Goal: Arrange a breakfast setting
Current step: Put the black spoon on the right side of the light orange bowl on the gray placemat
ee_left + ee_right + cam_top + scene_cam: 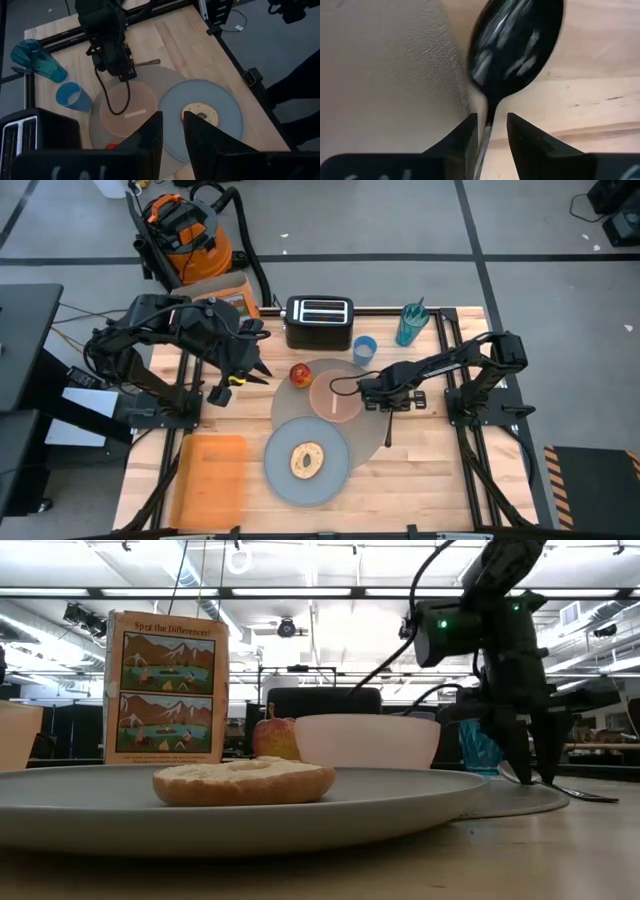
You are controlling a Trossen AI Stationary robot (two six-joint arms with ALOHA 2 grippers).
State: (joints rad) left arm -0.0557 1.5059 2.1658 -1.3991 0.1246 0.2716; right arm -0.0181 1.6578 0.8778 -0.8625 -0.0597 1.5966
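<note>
The taupe mat (372, 420) lies at mid table. The pink bowl (335, 395) stands on it, and the red apple (300, 374) sits at its far left rim. The grey plate (285, 475) overlaps the mat's near left edge and bears the bagel (307, 460). The blue cup (364, 349) stands beyond the mat. The dark spoon (387, 430) lies at the mat's right edge. My right gripper (385, 404) points down over the spoon, slightly open, with a finger on either side of the spoon's neck (487, 120). My left gripper (255, 370) hangs above the table left of the apple, slightly open and empty.
A black toaster (319, 321) and a teal tumbler (411, 323) stand at the far edge. A picture box (167, 687) stands at the far left. An orange board (210, 475) lies near left. Bare wood shows right of the mat (430, 460).
</note>
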